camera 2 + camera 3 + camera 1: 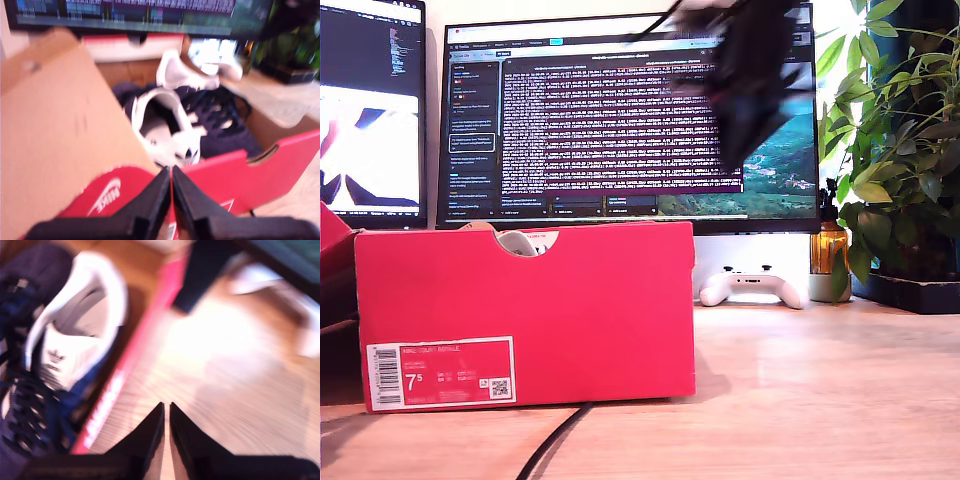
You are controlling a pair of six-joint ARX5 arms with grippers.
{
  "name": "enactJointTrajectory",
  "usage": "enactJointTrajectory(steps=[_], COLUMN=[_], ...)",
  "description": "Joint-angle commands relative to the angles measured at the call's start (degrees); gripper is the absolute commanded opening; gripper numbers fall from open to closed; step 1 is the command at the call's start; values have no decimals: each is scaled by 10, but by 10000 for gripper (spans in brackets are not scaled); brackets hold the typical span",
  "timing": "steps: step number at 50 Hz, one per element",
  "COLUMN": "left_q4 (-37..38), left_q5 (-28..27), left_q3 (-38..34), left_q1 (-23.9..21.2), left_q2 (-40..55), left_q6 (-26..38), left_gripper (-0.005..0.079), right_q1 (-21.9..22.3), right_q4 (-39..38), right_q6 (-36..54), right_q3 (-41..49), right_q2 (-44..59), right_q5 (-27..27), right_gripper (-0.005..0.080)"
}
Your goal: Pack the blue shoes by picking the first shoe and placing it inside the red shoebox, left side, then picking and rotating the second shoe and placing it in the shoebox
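Note:
The red shoebox (pixel 525 300) stands open on the wooden table at the exterior view's left, its label facing the camera. A bit of white shoe (pixel 520 243) shows in its notch. In the first wrist view two blue shoes lie inside the box (pixel 280 160): one with a white lining (pixel 160 125) and a navy laced one (pixel 222 132) beside it. My first gripper (pixel 171 171) is shut and empty, above the box's near edge. My second gripper (pixel 166 405) is shut and empty, over bare table just outside the box's red wall (pixel 145 335), with a shoe (pixel 65 340) inside.
A blurred dark arm (pixel 750 70) hangs high before the monitor (pixel 620 120) at the exterior view's right. A white game controller (pixel 752 287), an amber bottle (pixel 828 250) and a plant (pixel 905 150) stand behind. A black cable (pixel 555 440) runs under the box. The lid's brown inside (pixel 55 135) leans beside the box.

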State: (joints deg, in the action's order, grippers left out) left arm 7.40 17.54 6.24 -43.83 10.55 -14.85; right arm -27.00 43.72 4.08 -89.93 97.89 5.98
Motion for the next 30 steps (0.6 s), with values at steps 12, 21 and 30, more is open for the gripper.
enactJointTrajectory(steps=[12, 21, 30], left_q4=[-11, -48, -61], left_q5=[45, 44, 11], left_q3=[4, 3, -3], left_q1=[35, 92, 157], left_q2=[3, 3, 5], left_q6=[50, 64, 72], left_gripper=[-19, -19, -19], right_q1=[31, 33, 47], right_q4=[-113, -178, -253], right_q6=[-11, -17, -30], right_q3=[173, 261, 351], right_q2=[-105, -160, -209], right_q5=[0, 5, 16], right_gripper=[-7, -7, -7])
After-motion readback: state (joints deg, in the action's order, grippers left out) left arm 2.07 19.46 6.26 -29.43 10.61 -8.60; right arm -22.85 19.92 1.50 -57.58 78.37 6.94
